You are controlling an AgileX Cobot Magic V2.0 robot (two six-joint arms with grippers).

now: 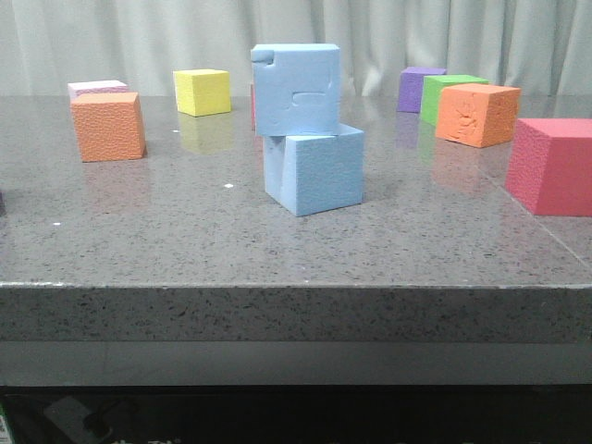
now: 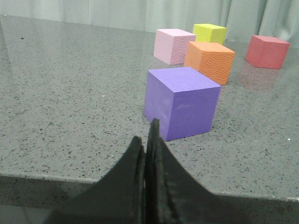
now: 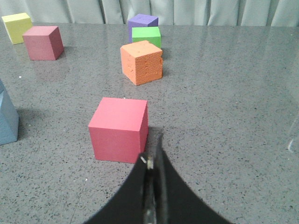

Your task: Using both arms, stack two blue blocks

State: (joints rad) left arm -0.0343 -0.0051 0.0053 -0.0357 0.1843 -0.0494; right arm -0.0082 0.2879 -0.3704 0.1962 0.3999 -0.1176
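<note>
at the near edge of the grey table [image 1: 185, 231] both grippers sit low with nothing in them: the left gripper [image 2: 148, 140] has its fingers pressed together, and the right gripper [image 3: 154, 161] is likewise closed, tips meeting. just past the left one stands a purple cube [image 2: 182, 102]; just past the right one, a red cube [image 3: 119, 128]. mid-table the plain blue block [image 1: 314, 171] rests on the surface with the dented blue block [image 1: 296, 88] on top, twisted a little and overhanging toward the left. farther back are an orange cube [image 1: 108, 126], a yellow cube [image 1: 202, 92], another orange cube [image 1: 476, 114], a green cube [image 1: 449, 92], and curtains [image 1: 139, 37] behind.
</note>
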